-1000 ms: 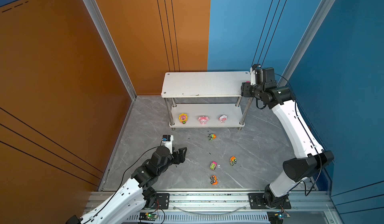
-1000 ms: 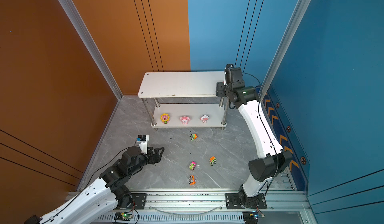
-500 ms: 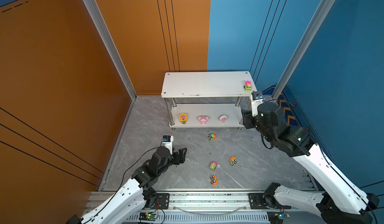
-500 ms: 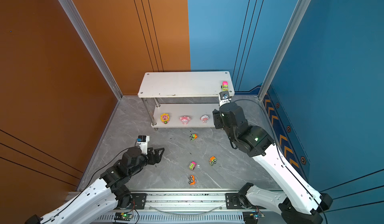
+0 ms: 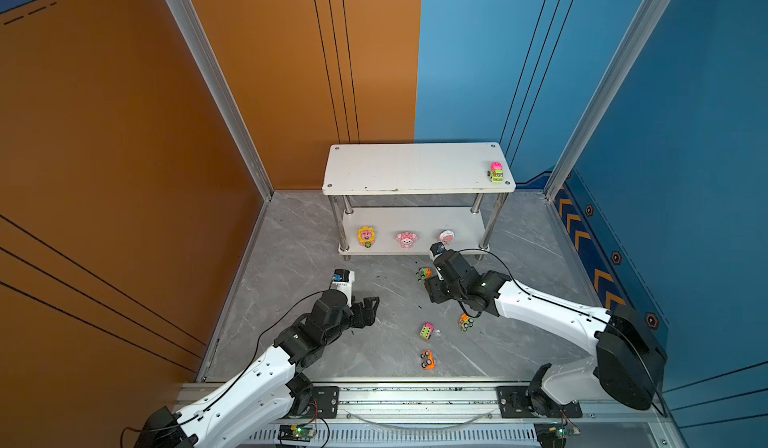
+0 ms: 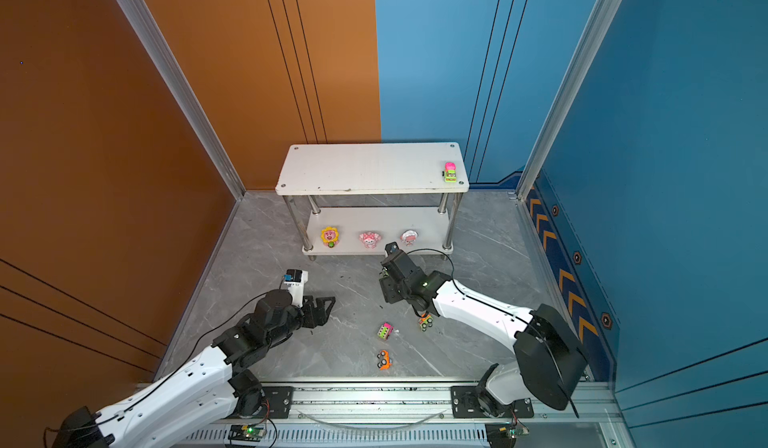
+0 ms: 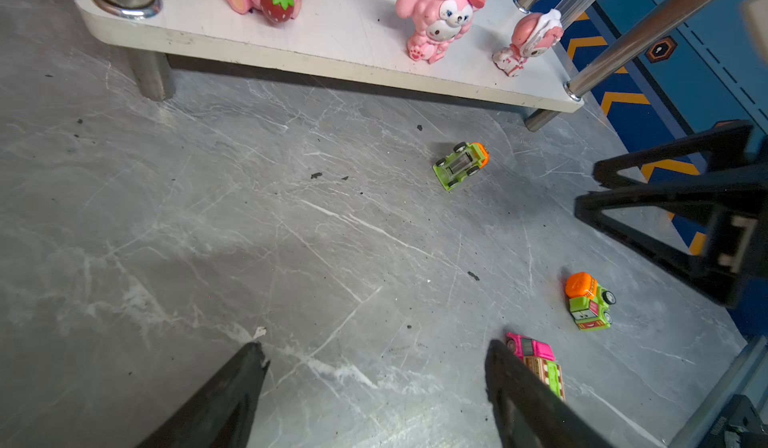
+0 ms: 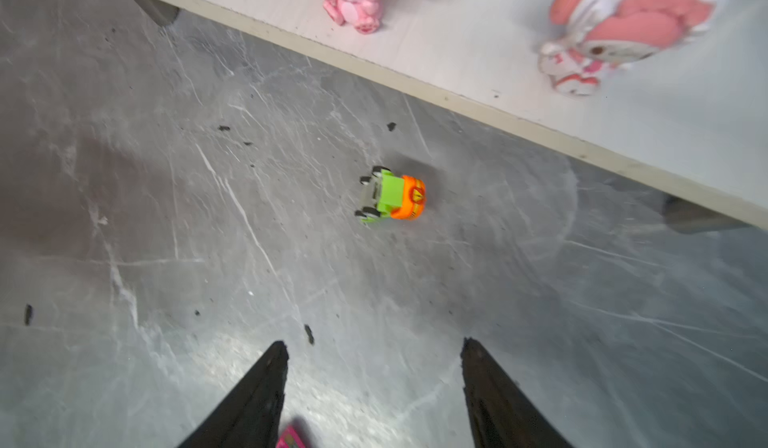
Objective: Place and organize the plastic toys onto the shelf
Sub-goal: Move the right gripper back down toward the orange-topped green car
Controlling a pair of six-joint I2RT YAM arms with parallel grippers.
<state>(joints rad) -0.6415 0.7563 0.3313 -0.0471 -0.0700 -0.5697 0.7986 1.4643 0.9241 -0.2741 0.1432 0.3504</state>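
A grey marble-look floor, veined white and flecked with dark crumbs, spreads beneath the left pincer and the right pincer. Out past the left pincer's side rises an orange wall ruled with thin black lines. Out past the right pincer's side stands a blue wall with a dark skirting of orange chevrons. Far ahead of both, orange meets blue between aluminium posts. Behind both runs a metal rail. A pale sheen lies on the floor near the right pincer's tips.
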